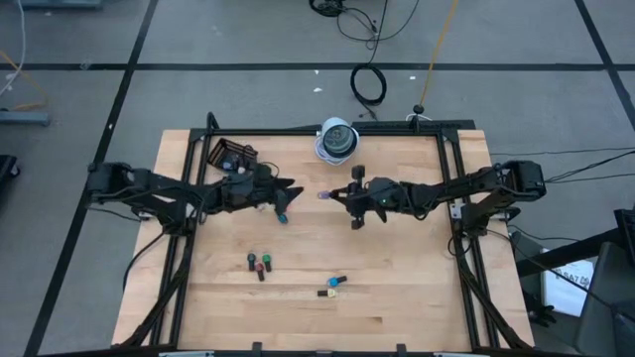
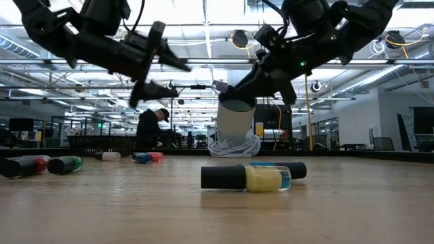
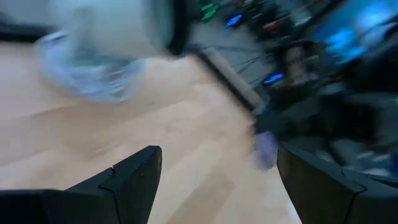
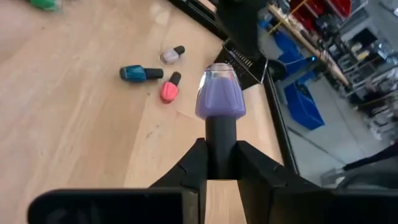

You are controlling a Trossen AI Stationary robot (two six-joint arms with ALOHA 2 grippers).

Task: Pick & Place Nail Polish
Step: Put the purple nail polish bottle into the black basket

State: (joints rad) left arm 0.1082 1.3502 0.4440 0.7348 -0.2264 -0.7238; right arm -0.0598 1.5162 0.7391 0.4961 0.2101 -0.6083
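The desk (image 1: 397,288) is a pale wooden top inside a black frame, with both dark arms reaching in from its two sides toward the middle; a white cylindrical object (image 1: 337,140) wrapped in coiled cable stands at the far edge, and a small black tray (image 1: 231,155) lies near the far left corner. The left end effector (image 1: 291,188) hangs above the desk just right of that tray, its fingers (image 3: 134,177) spread wide apart with nothing between them. The right end effector (image 1: 337,194) hangs near the centre, facing the left one across a short gap, and is clamped on the dark cap of a purple nail polish bottle (image 4: 221,94), held clear of the surface with its body pointing away from the wrist. The remaining nail polish lies on the desk: a teal bottle (image 4: 140,73), a pink bottle (image 4: 169,89) and a pale bottle (image 4: 171,54) are grouped near the tray; a green bottle (image 1: 252,261) and a red bottle (image 1: 263,267) lie together toward the front left; a blue bottle (image 1: 337,282) and a yellow bottle (image 2: 247,178) lie on their sides at the front centre, just beside each other.
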